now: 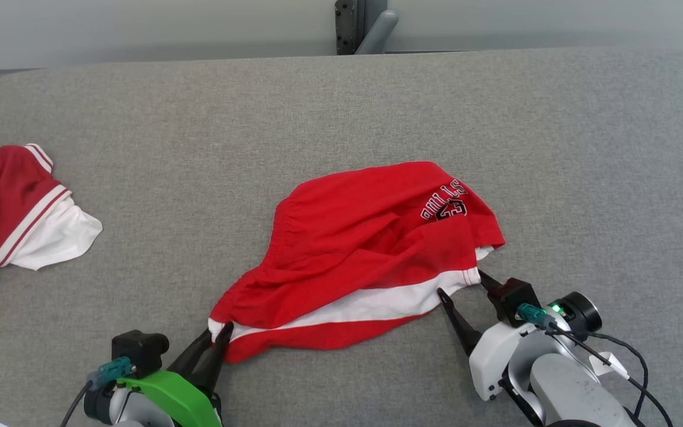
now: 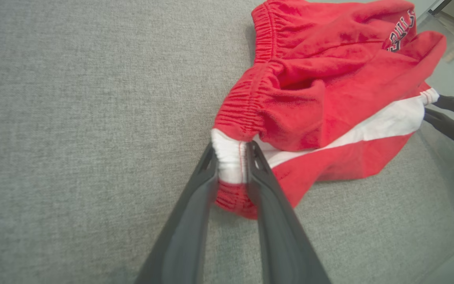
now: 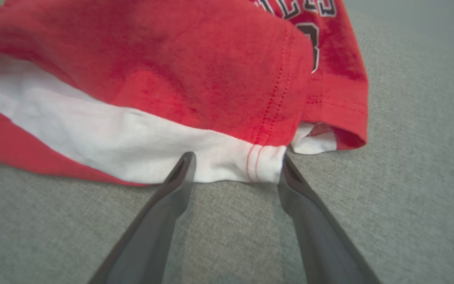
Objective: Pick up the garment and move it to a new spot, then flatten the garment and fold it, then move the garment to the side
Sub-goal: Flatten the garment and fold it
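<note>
Gripping the shorts [image 1: 359, 249] by a waistband corner, the left claw [image 1: 217, 333] was closed; the right claw [image 1: 461, 282] gaped at their hem; lettering [image 1: 443, 204] partly hidden.

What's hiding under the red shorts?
The red shorts lie on the grey padded table, which shows all round them. At the leg hem a bit of white fabric peeks out from under the red layer. Anything else beneath is covered.
</note>
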